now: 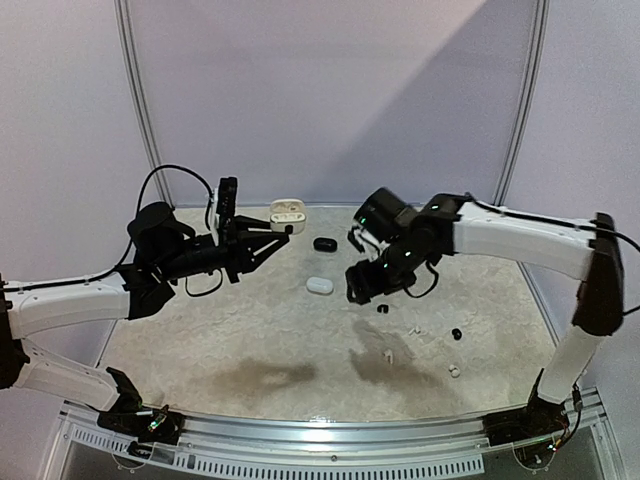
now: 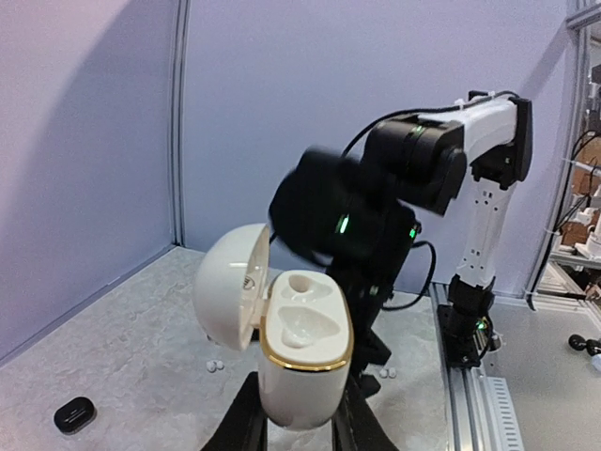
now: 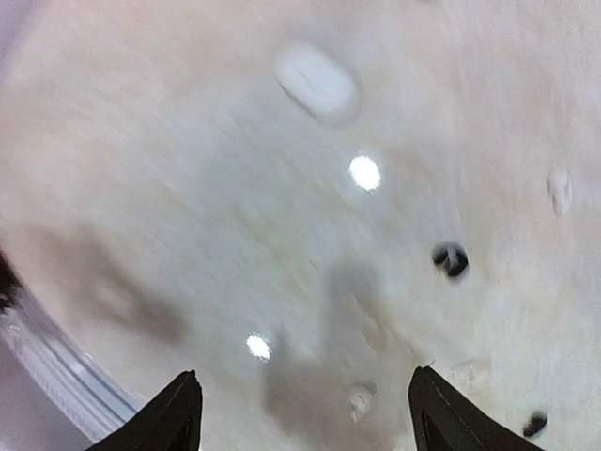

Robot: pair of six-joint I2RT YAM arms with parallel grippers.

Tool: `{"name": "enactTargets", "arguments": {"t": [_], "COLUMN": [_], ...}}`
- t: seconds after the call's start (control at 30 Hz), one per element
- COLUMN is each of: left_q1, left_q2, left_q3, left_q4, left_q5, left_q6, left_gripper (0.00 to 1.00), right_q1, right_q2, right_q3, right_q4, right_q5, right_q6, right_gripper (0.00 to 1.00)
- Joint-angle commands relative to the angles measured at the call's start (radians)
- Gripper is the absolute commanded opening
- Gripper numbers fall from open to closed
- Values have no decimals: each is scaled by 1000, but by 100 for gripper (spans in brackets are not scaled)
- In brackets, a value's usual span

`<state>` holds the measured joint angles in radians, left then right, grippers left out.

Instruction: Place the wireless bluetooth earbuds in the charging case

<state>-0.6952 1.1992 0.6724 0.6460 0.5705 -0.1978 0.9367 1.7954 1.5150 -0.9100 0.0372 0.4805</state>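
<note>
up at the back of the surface (image 1: 200,340), the left claw (image 1: 283,228) is clamped tight on the lower half of the white charging case (image 1: 287,213). it holds the case upright and off the surface. from the left wrist cam the lid is flipped open to the left and there's a gold rim round the base. two moulded wells are showing, both bare.

the right claw (image 1: 362,288) hangs over the middle of the surface, pointing down. its wrist cam shows the jaws spread wide with nothing between them, just speckled surface below. that view is pretty blurry.

the earbuds (image 1: 387,355) are all loose on the right half of the surface, well apart from the held case. one black bud (image 1: 382,308) lies just in front of the right claw. a second black bud (image 1: 457,334) is further right. the white ones are scattered around those two, and one white bud (image 1: 454,371) is nearest the front edge.

also out there is a closed white case (image 1: 320,285) lying flat just left of the right claw. a black case (image 1: 324,243) sits behind it, nearer the back wall.
</note>
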Motion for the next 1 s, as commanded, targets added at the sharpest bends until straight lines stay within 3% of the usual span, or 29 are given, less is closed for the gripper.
{"name": "enactTargets", "arguments": {"t": [0.0,0.07,0.13,0.37,0.57,0.97], "left_q1": [15,19,25,31,31,31], "left_q2": [3,2,6,19,19,22], "left_q3": [25,31,41,70,73,78], "left_q4": [88,108,133,195,193,188], "left_q5": [65,79,106,157,154,143], "left_q6": [-94,-120,-148,-223,-229,-228], "left_gripper": [0,0,0,0,0,0], "right_q1": [2,3,3,3,3,10], "right_q2": [-317,-411,-455,-329,-288,-219], "right_q3": [-219,-370,-430,-293,-250,-182], "right_q4": [639,1004,1214,1236,1260,1205], "right_q5": [-187,-266,-291,-466,-539,-601], "right_q6": [-184,-222,-242,-298,-294,-286], "right_gripper": [77,78,78,68,54,41]}}
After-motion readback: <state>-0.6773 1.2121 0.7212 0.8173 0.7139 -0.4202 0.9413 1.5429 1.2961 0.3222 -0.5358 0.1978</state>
